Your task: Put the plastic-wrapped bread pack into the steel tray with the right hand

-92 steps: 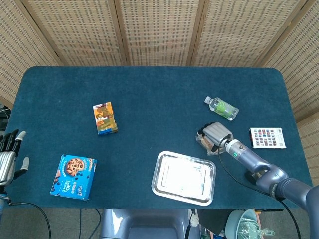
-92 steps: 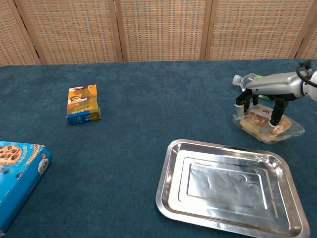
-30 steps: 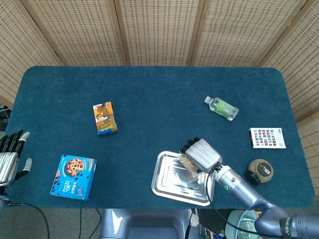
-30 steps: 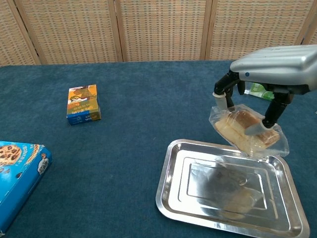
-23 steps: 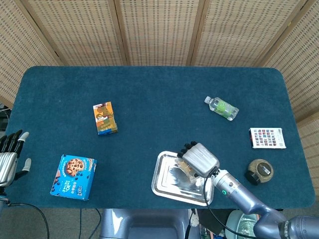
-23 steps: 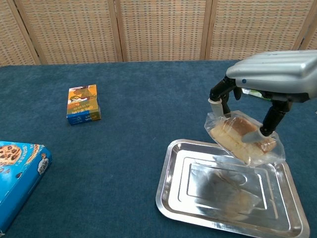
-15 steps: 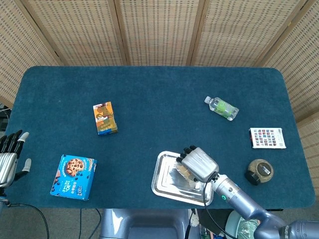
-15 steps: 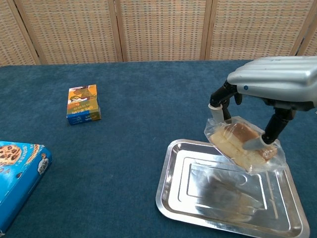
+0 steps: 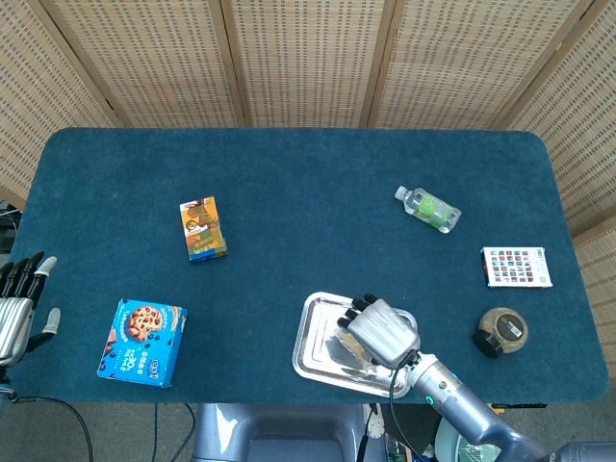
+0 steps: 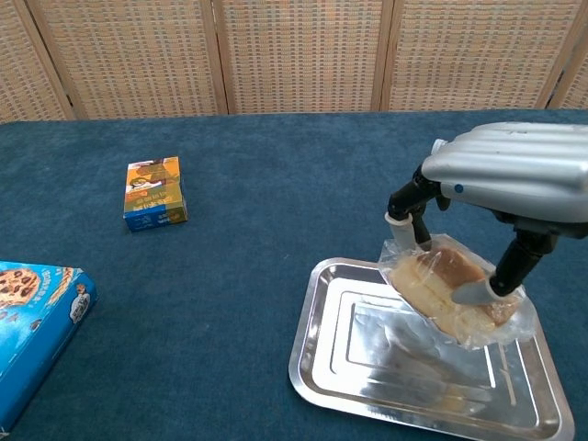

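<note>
Bread pack held over the steel tray by your right hand.
Far to the left, your left hand rests off the table edge, fingers apart, holding nothing. Your right hand grips the bread pack from above, fingers pinching both sides; the pack hangs tilted under the palm, just above the steel tray directly below.

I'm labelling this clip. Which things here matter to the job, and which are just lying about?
Job: bread pack, held by right hand above steel tray.

Lying about: orange box, cookie box, bottle, card, round tin; left hand idle at table edge.
</note>
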Motion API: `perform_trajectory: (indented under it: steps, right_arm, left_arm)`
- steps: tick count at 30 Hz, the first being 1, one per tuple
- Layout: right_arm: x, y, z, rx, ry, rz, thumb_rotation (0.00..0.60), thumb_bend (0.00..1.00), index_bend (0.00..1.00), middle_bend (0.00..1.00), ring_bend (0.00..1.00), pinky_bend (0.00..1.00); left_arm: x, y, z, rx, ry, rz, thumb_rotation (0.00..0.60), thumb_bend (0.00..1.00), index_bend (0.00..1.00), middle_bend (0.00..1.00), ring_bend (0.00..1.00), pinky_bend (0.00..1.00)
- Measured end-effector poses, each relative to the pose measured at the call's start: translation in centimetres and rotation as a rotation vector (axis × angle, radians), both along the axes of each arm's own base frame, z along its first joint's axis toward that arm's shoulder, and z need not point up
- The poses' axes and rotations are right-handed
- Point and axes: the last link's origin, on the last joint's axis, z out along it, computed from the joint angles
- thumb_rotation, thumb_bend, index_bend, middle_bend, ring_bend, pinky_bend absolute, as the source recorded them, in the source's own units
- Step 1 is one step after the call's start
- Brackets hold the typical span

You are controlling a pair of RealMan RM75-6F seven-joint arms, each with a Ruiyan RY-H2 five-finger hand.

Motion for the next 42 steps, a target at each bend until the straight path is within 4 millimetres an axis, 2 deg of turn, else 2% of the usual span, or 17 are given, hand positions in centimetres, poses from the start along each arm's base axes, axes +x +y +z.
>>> perform_trajectory:
  steps: [2,4,6,9,12,18,24,30,34,42]
  right_arm:
    - [-0.1,0.2,-0.1,-0.001,0.005,-0.006,0.600,0.23,0.41,0.47,0.30,0.35]
    - [-0.4,0.2,-0.2,0.010,0.007,-0.031,0.600,0.22,0.32,0.35,0.25,0.31]
    - [-0.6,0.2,-0.2,0.022,0.010,-0.058,0.600,0.22,0.18,0.23,0.16,0.24]
    - [-0.7,-0.1,-0.3,0.036,0.014,-0.092,0.600,0.22,0.09,0.14,0.08,0.19]
    - [-0.5,-0.4,-0.2,0.035,0.009,-0.096,0.600,0.22,0.05,0.09,0.04,0.15]
    - [-0.4,-0.7,0.2,0.011,0.002,-0.097,0.600,0.22,0.05,0.06,0.03,0.15]
    - [-0.8,-1.4,1.7,-0.040,-0.002,-0.106,0.600,0.22,0.05,0.06,0.03,0.15]
    - [-2.3,-2.7,4.8,-0.134,-0.034,-0.131,0.600,0.22,0.05,0.06,0.03,0.15]
    - [-3.9,-3.4,7.7,-0.219,-0.067,-0.146,0.600,0.22,0.05,0.06,0.03,0.15]
    - [-7.6,-3.4,12.9,-0.358,-0.126,-0.218,0.600,0.22,0.05,0.06,0.03,0.15]
  left_arm:
    - [0.1,-0.1,0.1,0.002,0.000,-0.006,0.600,0.49,0.00,0.00,0.00,0.00]
    - [0.1,-0.2,0.1,0.002,-0.001,-0.009,0.600,0.49,0.00,0.00,0.00,0.00]
    - [0.2,-0.2,0.1,0.003,-0.002,-0.009,0.600,0.49,0.00,0.00,0.00,0.00]
    - [0.2,-0.2,0.1,0.004,-0.003,-0.007,0.600,0.49,0.00,0.00,0.00,0.00]
    - [0.2,-0.2,0.1,0.004,-0.004,-0.007,0.600,0.49,0.00,0.00,0.00,0.00]
    - [0.2,-0.2,0.2,0.006,-0.005,-0.007,0.600,0.49,0.00,0.00,0.00,0.00]
    - [0.1,-0.2,0.2,0.008,-0.004,-0.005,0.600,0.50,0.00,0.00,0.00,0.00]
    - [0.4,-0.3,0.1,0.015,-0.002,-0.011,0.600,0.50,0.00,0.00,0.00,0.00]
    - [0.6,-0.4,0.1,0.017,0.001,-0.017,0.600,0.49,0.00,0.00,0.00,0.00]
    - [0.7,-0.3,-0.1,0.013,0.008,-0.016,0.600,0.49,0.00,0.00,0.00,0.00]
